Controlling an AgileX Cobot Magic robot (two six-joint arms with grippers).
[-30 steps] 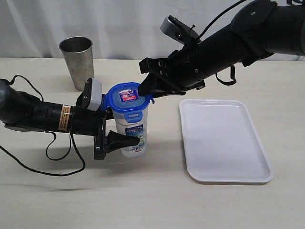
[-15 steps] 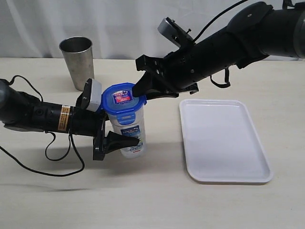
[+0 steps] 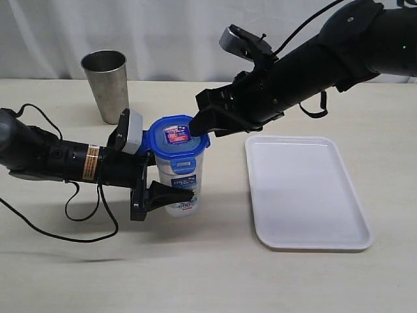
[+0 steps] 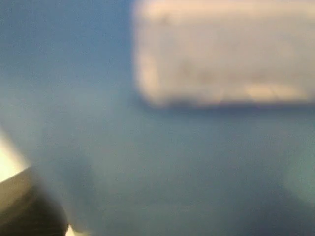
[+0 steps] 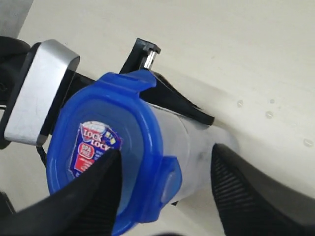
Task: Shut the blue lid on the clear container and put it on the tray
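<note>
Your left fingers [image 3: 166, 193] grasp the clear container [image 3: 184, 173]; your right fingers [image 5: 93, 196], released, straddle the blue lid [image 3: 166, 140]. Latching and the tray [image 3: 306, 189] remain.

Beige table [image 3: 215, 274] — steel tumbler [image 3: 104, 85], clear container [image 3: 181, 186], white tray [image 3: 306, 192].

Most likely a robotics laboratory bench, not a home. Shown by a bare cream table [image 3: 195, 280] before a plain white curtain [image 3: 169, 32], a black left arm [image 3: 45, 156] and right arm [image 3: 313, 59], a loose cable [image 3: 85, 236], and only a few props: steel tumbler [image 3: 105, 85], tray [image 3: 306, 195], clear container [image 3: 182, 181].
</note>
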